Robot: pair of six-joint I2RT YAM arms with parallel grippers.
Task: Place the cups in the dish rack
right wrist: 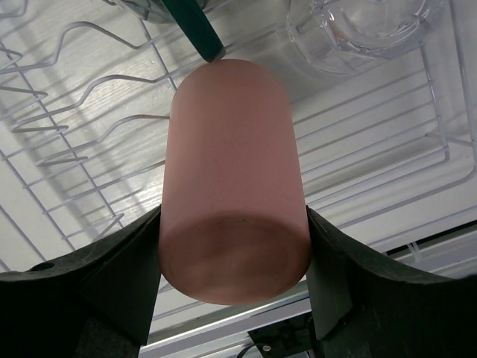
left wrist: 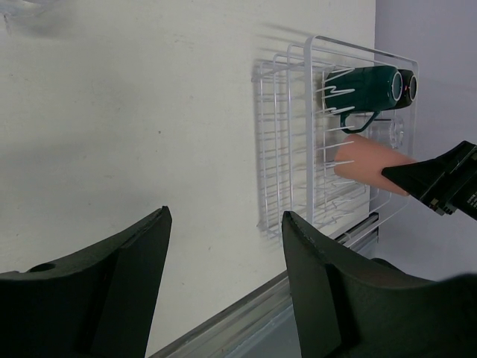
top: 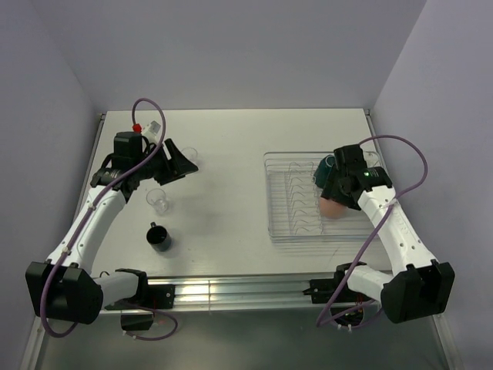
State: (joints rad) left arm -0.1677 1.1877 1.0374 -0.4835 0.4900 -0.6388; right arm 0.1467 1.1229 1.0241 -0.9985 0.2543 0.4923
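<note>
The dish rack (top: 286, 223) lies at the right of the table. My right gripper (right wrist: 233, 216) is shut on the salmon-orange cup (right wrist: 231, 171), holding it upside down over the rack's prongs (right wrist: 89, 149). A dark green mug (top: 323, 170) lies in the rack's far part, with a clear tumbler (right wrist: 365, 30) beside it. At the left, my left gripper (top: 183, 160) stands open and empty above the table, its fingers (left wrist: 141, 261) pointing toward the rack (left wrist: 298, 134). A clear glass (top: 191, 153) stands close to its tips, another glass (top: 159, 200) nearer, and a black mug (top: 159, 237) nearer still.
A metal rail (top: 231, 291) runs along the table's near edge between the arm bases. Purple-grey walls close the table in at the back and both sides. The left arm's cable (top: 142, 108) loops above its wrist.
</note>
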